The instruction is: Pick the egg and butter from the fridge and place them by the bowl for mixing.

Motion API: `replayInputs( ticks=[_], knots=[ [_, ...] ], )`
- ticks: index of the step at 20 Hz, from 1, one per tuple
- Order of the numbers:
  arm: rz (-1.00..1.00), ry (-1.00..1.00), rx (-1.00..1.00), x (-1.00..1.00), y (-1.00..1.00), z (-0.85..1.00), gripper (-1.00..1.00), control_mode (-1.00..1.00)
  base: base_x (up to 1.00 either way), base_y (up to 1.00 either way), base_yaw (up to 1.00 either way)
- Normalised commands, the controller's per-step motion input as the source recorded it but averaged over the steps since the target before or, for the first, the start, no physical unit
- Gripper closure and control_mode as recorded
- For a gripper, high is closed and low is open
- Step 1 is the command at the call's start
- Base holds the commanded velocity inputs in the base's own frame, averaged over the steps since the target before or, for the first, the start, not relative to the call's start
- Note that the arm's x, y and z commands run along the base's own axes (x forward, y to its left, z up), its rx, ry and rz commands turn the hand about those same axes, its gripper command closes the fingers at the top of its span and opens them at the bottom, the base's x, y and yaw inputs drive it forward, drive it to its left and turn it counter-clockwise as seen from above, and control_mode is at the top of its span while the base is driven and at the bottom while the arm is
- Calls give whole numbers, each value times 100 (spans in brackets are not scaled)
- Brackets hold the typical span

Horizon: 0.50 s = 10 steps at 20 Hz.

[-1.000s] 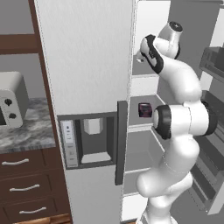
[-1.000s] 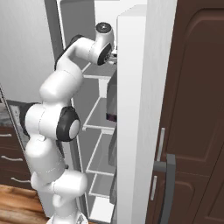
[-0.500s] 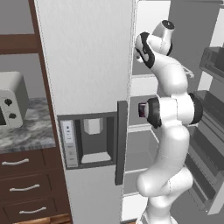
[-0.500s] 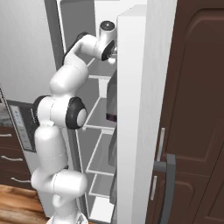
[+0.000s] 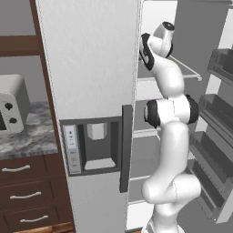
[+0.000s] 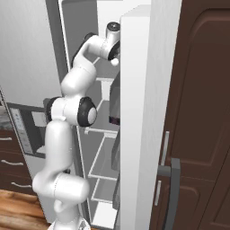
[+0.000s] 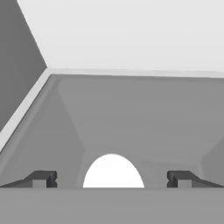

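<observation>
The egg [image 7: 113, 171], a plain white ball, lies on the pale fridge shelf [image 7: 131, 109] in the hand view, low in the picture between my fingertips. My gripper [image 7: 113, 179] is open, one dark finger [image 7: 43, 178] on each side of the egg and clear of it. In the left base view my arm [image 5: 166, 113] reaches up into the open light-grey fridge [image 5: 91, 68], with the hand [image 5: 157, 41] at an upper shelf. The right base view has the hand [image 6: 111, 41] going behind the fridge door [image 6: 134, 112]. The butter and the bowl are out of view.
Door racks [image 5: 218, 113] line the open door at the right. A dark container [image 6: 114, 101] stands behind the door edge, with wire shelves [image 6: 105, 157] below. A toaster [image 5: 11, 107] sits on the counter above brown drawers [image 5: 27, 195]. A dark brown cabinet [image 6: 197, 112] stands right of the fridge.
The arm has straightened upward and pushed the hand deeper toward the upper fridge shelf. Its elbow now hides the dark purple cube in the left base view. The jaws stayed open.
</observation>
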Motion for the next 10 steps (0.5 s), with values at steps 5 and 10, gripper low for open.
replayInputs(
  ticks=[5, 10],
  knots=[
    [2, 4, 0, 10, 0, -3, -100, -100, 0, 0, 0],
    [0, 8, 0, 0, 0, -12, -100, -100, 0, 0, 0]
  ],
)
